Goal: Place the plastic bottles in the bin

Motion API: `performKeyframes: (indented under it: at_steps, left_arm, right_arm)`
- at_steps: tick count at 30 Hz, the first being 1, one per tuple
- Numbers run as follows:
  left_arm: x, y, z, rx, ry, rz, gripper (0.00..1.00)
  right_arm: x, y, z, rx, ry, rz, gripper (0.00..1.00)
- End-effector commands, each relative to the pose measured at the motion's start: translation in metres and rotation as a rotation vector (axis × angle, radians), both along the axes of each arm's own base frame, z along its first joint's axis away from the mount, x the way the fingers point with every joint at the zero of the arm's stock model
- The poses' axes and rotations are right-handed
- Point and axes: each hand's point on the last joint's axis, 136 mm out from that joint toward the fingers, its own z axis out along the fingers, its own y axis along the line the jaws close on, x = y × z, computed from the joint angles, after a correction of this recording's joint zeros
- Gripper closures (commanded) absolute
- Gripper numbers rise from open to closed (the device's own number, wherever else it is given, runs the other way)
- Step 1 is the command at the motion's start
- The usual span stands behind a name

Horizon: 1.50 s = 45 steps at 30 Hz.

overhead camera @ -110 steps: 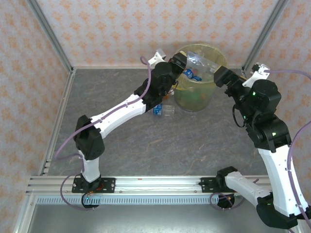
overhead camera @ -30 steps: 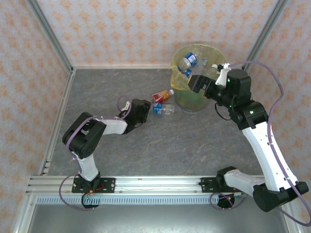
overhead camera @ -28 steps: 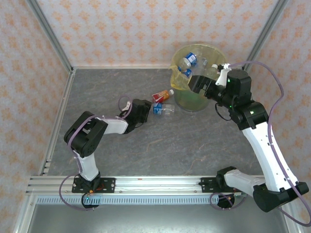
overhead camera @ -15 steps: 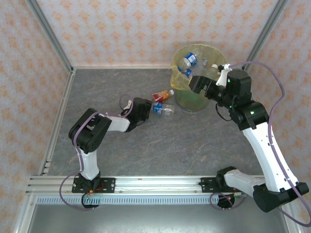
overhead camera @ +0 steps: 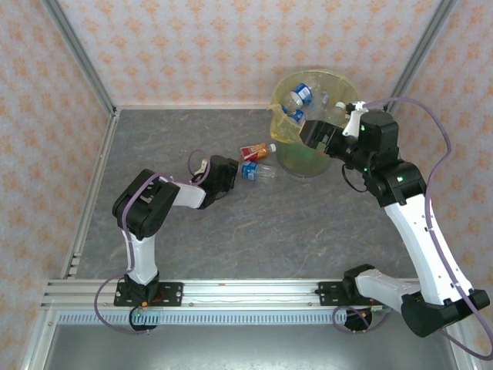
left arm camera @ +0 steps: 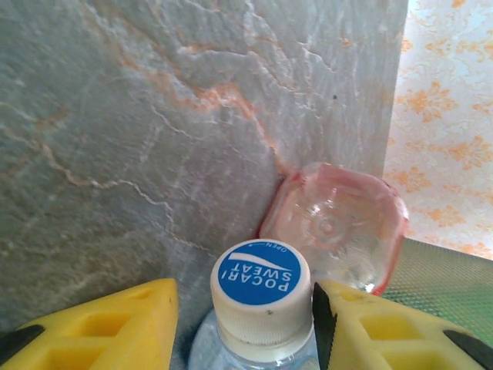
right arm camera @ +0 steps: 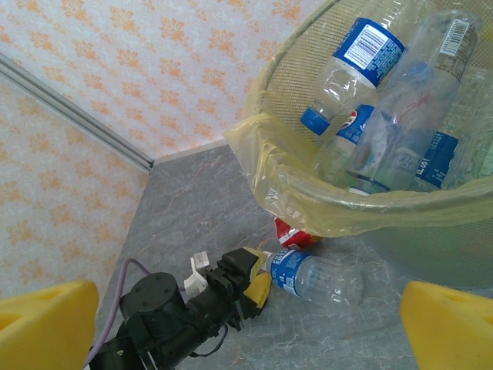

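A clear bottle (overhead camera: 259,171) with a blue label lies on the grey table just left of the bin (overhead camera: 308,158). My left gripper (overhead camera: 234,174) lies low at the bottle's cap end, its yellow fingers (left arm camera: 108,324) part open around the blue-topped cap (left arm camera: 260,289); the right pad touches the cap. A red-orange labelled bottle (overhead camera: 256,149) lies just beyond, its base (left arm camera: 335,227) facing my left wrist camera. The yellow-lined bin (right arm camera: 308,193) holds several clear blue-labelled bottles (right arm camera: 362,62). My right gripper (overhead camera: 311,131) hovers open over the bin's near rim, holding nothing.
Patterned walls with metal corner posts (overhead camera: 77,54) close in the table on three sides. The bin stands in the far right corner. Open grey tabletop (overhead camera: 269,231) lies between the arms and the bottles.
My left gripper has come down around the clear bottle's cap and its elbow has swung forward; the bottle turned slightly. The right arm has moved lower over the bin.
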Motion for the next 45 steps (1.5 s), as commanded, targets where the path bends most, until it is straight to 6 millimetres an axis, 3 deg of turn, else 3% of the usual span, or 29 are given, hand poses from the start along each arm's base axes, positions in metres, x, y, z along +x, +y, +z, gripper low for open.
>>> performKeyframes:
  at_steps: [1, 11, 14, 17, 24, 36, 45]
  left_arm:
    - [0.013, -0.006, 0.005, -0.027, -0.030, -0.010, 0.51]
    - [0.024, -0.017, 0.011, -0.075, -0.072, -0.028, 0.52]
    - [0.025, -0.015, 0.015, -0.079, -0.086, -0.022, 0.56]
    - [0.023, -0.014, 0.018, -0.085, -0.093, -0.020, 0.68]
    - [0.014, -0.008, 0.041, -0.116, -0.136, -0.012, 0.71]
    - [-0.005, 0.012, 0.137, -0.120, -0.283, 0.010, 0.73]
    - [-0.004, 0.014, 0.256, -0.047, -0.480, 0.054, 0.74]
  right_arm:
    - [-0.009, -0.006, 0.019, 0.011, -0.046, -0.020, 0.01]
    - [-0.013, -0.011, 0.019, 0.009, -0.044, -0.043, 0.00]
    - [-0.013, -0.010, 0.019, 0.017, -0.043, -0.039, 0.00]
    - [-0.012, -0.009, 0.021, 0.021, -0.046, -0.039, 0.00]
    - [-0.012, -0.010, 0.020, 0.017, -0.048, -0.040, 0.00]
    - [-0.009, -0.033, 0.032, 0.002, -0.107, -0.169, 0.00]
    - [-0.013, -0.057, 0.052, 0.015, -0.183, -0.295, 0.00]
